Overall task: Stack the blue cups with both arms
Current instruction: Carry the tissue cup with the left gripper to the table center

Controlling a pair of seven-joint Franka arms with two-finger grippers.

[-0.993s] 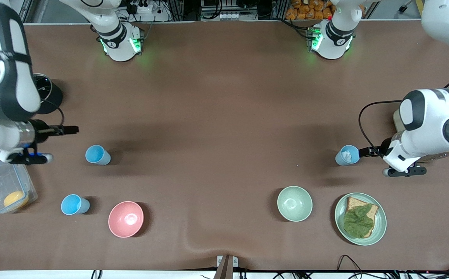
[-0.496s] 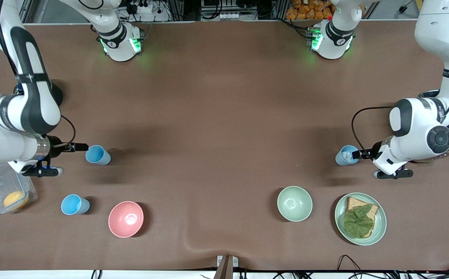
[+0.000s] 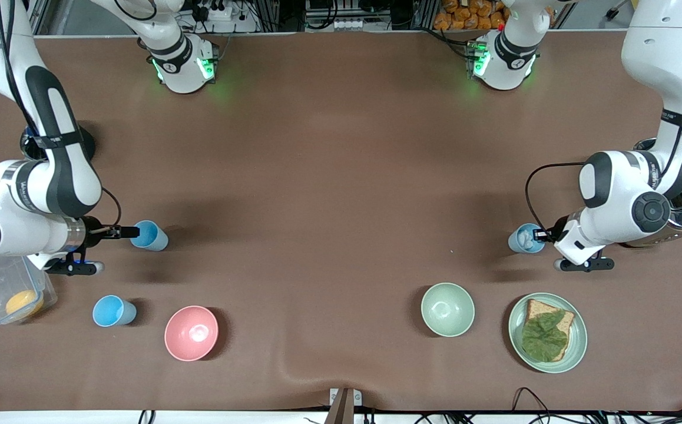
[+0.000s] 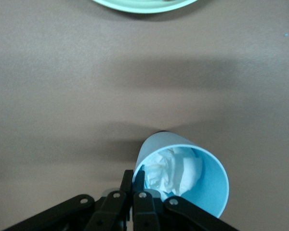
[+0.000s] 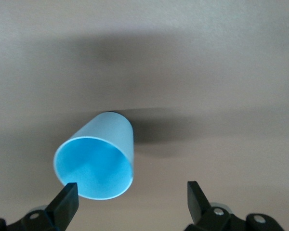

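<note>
At the right arm's end of the table (image 3: 329,176), the right claw (image 3: 131,231) is now sitting at the rim of a sky-blue cup (image 3: 149,235), having come down mostly from above over the last second; its fingers are still spread wide, and in the right wrist view the cup (image 5: 97,159) is lying between them with one fingertip (image 5: 66,199) at the rim and the other (image 5: 195,195) well apart from it, so nothing is gripped yet. Nearer the front camera, a second sky-blue cup (image 3: 113,311) is standing untouched beside the pink bowl (image 3: 191,333), with a clear lidded box (image 3: 8,291) holding something orange closer to the table's edge. Toward the middle, the pale green bowl (image 3: 447,309) and a green plate (image 3: 576,341) carrying bread and a leaf are sitting undisturbed. At the left arm's end, the left claw (image 3: 540,236) has just pressed together on the rim of the grey-blue cup (image 3: 522,240), which a second ago it was only approaching with fingers apart; the left wrist view shows the fingers (image 4: 127,182) pinching the cup wall (image 4: 183,175), with crumpled white paper inside the cup. That cup is still resting on the table, so it looks ready to lift, while the right side probably needs to close first.
</note>
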